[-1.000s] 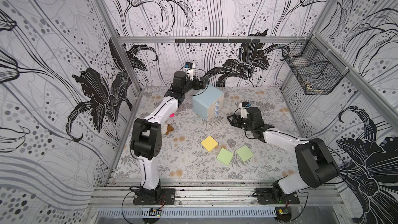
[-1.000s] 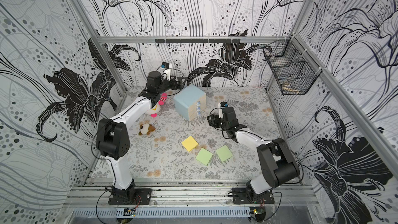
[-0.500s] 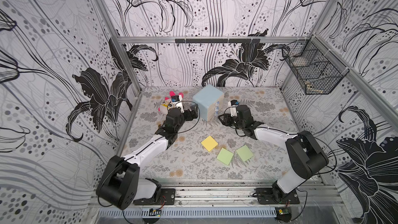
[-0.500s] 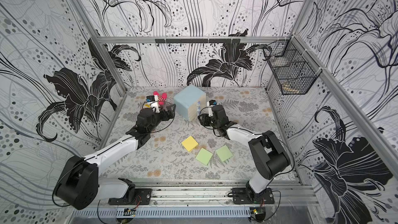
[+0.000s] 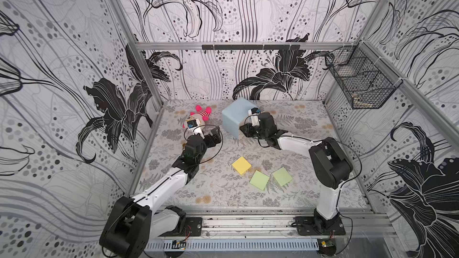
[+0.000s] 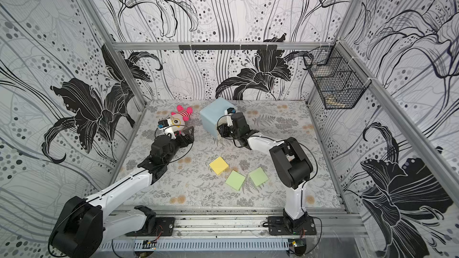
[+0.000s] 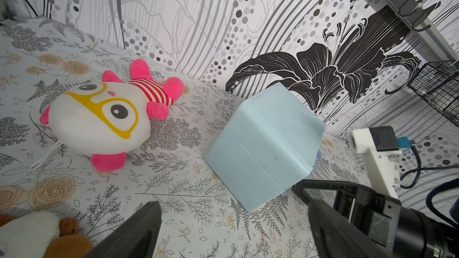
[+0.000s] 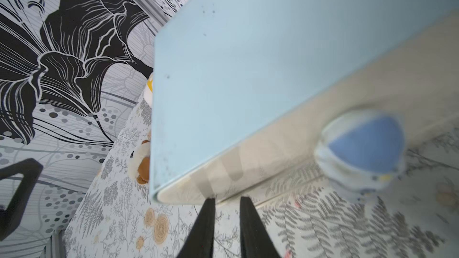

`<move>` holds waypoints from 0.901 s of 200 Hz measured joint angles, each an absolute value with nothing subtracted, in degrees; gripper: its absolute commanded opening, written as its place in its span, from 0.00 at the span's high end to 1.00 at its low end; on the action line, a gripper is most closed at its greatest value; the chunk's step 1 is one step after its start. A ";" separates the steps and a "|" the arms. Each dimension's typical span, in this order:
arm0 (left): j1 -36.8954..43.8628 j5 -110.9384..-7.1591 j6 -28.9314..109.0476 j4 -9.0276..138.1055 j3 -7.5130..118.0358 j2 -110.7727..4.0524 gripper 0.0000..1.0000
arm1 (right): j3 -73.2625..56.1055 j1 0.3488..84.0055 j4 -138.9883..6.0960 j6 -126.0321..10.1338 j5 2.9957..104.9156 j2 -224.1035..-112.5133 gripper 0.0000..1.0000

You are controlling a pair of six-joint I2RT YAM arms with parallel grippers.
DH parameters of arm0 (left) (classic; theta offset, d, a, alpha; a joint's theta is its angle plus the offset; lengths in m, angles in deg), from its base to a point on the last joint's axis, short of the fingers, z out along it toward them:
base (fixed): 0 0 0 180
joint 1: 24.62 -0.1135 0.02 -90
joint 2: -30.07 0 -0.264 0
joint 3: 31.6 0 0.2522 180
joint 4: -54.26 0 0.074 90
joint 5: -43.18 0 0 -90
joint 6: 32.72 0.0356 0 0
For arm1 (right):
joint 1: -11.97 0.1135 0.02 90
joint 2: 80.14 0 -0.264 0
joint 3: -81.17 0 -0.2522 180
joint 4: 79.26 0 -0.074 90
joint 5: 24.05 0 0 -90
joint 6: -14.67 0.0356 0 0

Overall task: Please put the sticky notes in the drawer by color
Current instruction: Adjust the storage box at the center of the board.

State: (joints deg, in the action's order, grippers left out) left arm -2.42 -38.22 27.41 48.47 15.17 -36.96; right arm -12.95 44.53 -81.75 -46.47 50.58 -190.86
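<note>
Notes lying flat mid-table, well apart from chest (image 5: 234,117): yellow pad (image 5: 241,165), green pads (image 5: 259,180) (image 5: 282,176); pink not visible. Likely light, thin, floppy; best pinched at an edge. Left gripper (image 7: 232,207) spread wide, empty, facing chest. Right gripper (image 8: 227,198) nearly together at chest's lower front, near knob (image 8: 365,145); grip unclear. Drawers seemingly closed, barring entry. Plush (image 5: 198,117) near chest.

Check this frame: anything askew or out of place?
The drawer sits turned diagonally to the table's edges. A pink plush toy and a brown plush toy lie near it, unrelated clutter. Only three sticky notes show: the yellow note and two green notes; no pink one is visible.
</note>
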 measured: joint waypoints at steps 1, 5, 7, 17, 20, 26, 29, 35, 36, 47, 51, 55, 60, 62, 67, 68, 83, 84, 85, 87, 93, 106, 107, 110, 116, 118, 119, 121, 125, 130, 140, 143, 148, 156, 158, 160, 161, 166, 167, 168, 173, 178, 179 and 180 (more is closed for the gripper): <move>-2.42 -38.22 27.39 48.47 15.17 -36.98 0.03 | -12.71 44.55 -81.72 -46.49 50.56 -191.08 0.78; -2.42 -38.22 27.28 48.47 15.17 -37.11 0.03 | -11.88 44.64 -81.59 -46.49 50.34 -191.76 0.79; -2.42 -38.22 27.28 48.45 15.17 -37.20 0.03 | -11.60 44.68 -81.53 -46.45 50.36 -191.95 0.79; -2.42 -38.22 27.04 48.51 15.17 -37.50 0.03 | -9.37 44.88 -81.35 -46.45 49.88 -193.83 0.79; -2.42 -38.22 27.00 48.54 15.19 -37.57 0.03 | -8.78 44.95 -81.33 -46.43 49.86 -194.31 0.80; -2.42 -38.22 26.84 48.54 15.17 -37.70 0.03 | -7.40 45.08 -81.29 -46.43 49.59 -195.43 0.80; -2.42 -38.22 26.80 48.56 15.17 -37.74 0.03 | -6.81 45.14 -81.24 -46.41 49.40 -195.95 0.80; -2.42 -38.22 26.58 48.54 15.17 -37.85 0.03 | -5.59 45.27 -80.98 -46.25 49.16 -196.91 0.80; -2.42 -38.22 26.56 48.56 15.17 -37.85 0.03 | -5.26 45.34 -80.98 -46.25 49.03 -197.20 0.80; -2.42 -38.22 26.30 48.51 15.17 -38.11 0.03 | -2.96 45.75 -80.72 -46.14 48.65 -198.95 0.80; -2.42 -38.20 26.16 48.51 15.17 -38.29 0.03 | -2.31 45.91 -80.59 -46.08 48.57 -199.38 0.80; -2.42 -38.22 26.08 48.54 15.17 -38.46 0.03 | -1.56 46.08 -80.48 -46.06 48.41 -199.87 0.80; -2.42 -38.22 25.99 48.54 15.19 -38.75 0.03 | -0.91 46.26 -80.37 -46.03 48.35 -200.26 0.80; -2.42 -38.20 25.90 48.54 15.19 -38.88 0.03 | -0.67 46.32 -80.35 -46.06 48.35 -200.39 0.80; -2.42 -38.22 25.79 48.54 15.19 -39.18 0.03 | -0.32 46.48 -80.24 -46.03 48.33 -200.48 0.80; -2.42 -38.22 25.75 48.56 15.19 -39.27 0.03 | -0.28 46.50 -80.19 -46.03 48.33 -200.48 0.80; -2.42 -38.22 25.27 49.02 15.52 -40.54 0.03 | -0.14 46.83 -80.15 -46.10 48.46 -200.24 0.78; -2.42 -38.22 25.18 49.19 15.59 -40.69 0.03 | -0.14 46.85 -80.15 -46.12 48.50 -200.24 0.77; -2.42 -38.22 25.14 49.26 15.65 -40.74 0.03 | -0.14 46.85 -80.11 -46.14 48.55 -200.22 0.77; -2.42 -38.22 25.07 49.45 15.83 -40.93 0.03 | -0.14 46.85 -80.08 -46.21 48.59 -200.19 0.77; -2.42 -38.22 24.88 49.91 16.26 -41.52 0.03 | -0.41 46.85 -80.11 -46.36 48.90 -199.95 0.75; -2.42 -38.37 24.66 50.46 17.23 -42.53 0.03 | -2.37 46.83 -80.06 -47.02 49.90 -198.34 0.70; -2.42 -38.42 24.63 50.46 17.31 -42.59 0.03 | -2.53 46.83 -80.04 -47.11 49.97 -198.23 0.70; -2.42 -38.50 24.57 50.50 17.51 -42.77 0.03 | -3.20 46.80 -80.02 -47.13 50.45 -197.64 0.69; -2.42 -38.70 24.46 50.68 17.88 -42.99 0.03 | -4.86 46.76 -79.82 -47.52 51.02 -196.24 0.67; -2.42 -38.79 24.39 50.68 17.99 -43.08 0.03 | -5.43 46.76 -79.84 -47.85 51.23 -195.76 0.66; -2.42 -38.81 24.39 50.70 18.04 -43.08 0.03 | -5.61 46.74 -79.80 -47.94 51.23 -195.63 0.65; -2.42 -38.87 24.31 50.70 18.12 -43.12 0.03 | -6.15 46.74 -79.71 -48.00 51.43 -195.12 0.64; -2.42 -38.94 24.22 50.70 18.32 -43.18 0.03 | -7.31 46.72 -79.71 -48.26 51.98 -194.05 0.62; -2.42 -39.05 24.02 50.72 18.60 -43.25 0.03 | -8.73 46.72 -79.65 -48.31 52.70 -192.74 0.59; -2.42 -39.36 23.70 50.81 19.17 -43.36 0.03 | -11.62 46.72 -79.84 -49.29 53.66 -190.12 0.53; -2.42 -39.42 23.59 50.79 19.37 -43.40 0.03 | -12.69 46.72 -79.91 -49.09 54.34 -189.11 0.51; -2.42 -39.57 23.43 50.85 19.74 -43.49 0.03 | -14.07 46.72 -80.13 -49.44 54.80 -187.93 0.48; -2.42 -39.88 23.32 50.83 20.37 -43.75 0.03 | -16.32 46.72 -80.61 -49.44 55.80 -185.99 0.43; -2.42 -39.92 23.30 50.85 20.50 -43.82 0.03 | -16.91 46.72 -80.78 -49.58 56.04 -185.46 0.42; -2.42 -39.97 23.26 50.87 20.72 -43.88 0.03 | -17.50 46.72 -81.00 -49.90 56.06 -185.02 0.41; -2.42 -39.97 23.21 50.87 20.77 -43.91 0.03 | -17.91 46.72 -81.07 -49.77 56.30 -184.74 0.40; -2.40 -40.05 23.19 50.85 21.29 -44.19 0.03 | -19.40 46.65 -81.70 -49.90 56.79 -183.65 0.38; -2.38 -40.08 23.15 50.85 21.44 -44.23 0.03 | -19.62 46.65 -81.77 -49.90 56.85 -183.54 0.37; -2.38 -40.10 23.13 50.85 21.51 -44.28 0.03 | -19.79 46.65 -81.83 -49.82 56.94 -183.41 0.37; -2.31 -40.16 23.04 50.90 22.14 -44.65 0.03 | -21.43 46.56 -82.64 -49.82 57.44 -182.31 0.34; -2.24 -40.16 22.97 51.05 22.93 -45.13 0.03 | -22.83 46.39 -83.30 -49.40 57.92 -181.46 0.31; -2.24 -40.16 22.97 51.07 23.04 -45.20 0.03 | -23.03 46.39 -83.39 -49.51 57.88 -181.37 0.30; -2.22 -40.19 22.95 51.07 23.32 -45.30 0.03 | -23.40 46.37 -83.60 -49.58 57.88 -181.20 0.29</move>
State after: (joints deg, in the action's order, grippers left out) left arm -2.22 -40.19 22.95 51.07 23.32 -45.30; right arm -23.40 46.37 -83.60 -49.58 57.88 -181.20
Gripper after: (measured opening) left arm 0.974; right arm 0.648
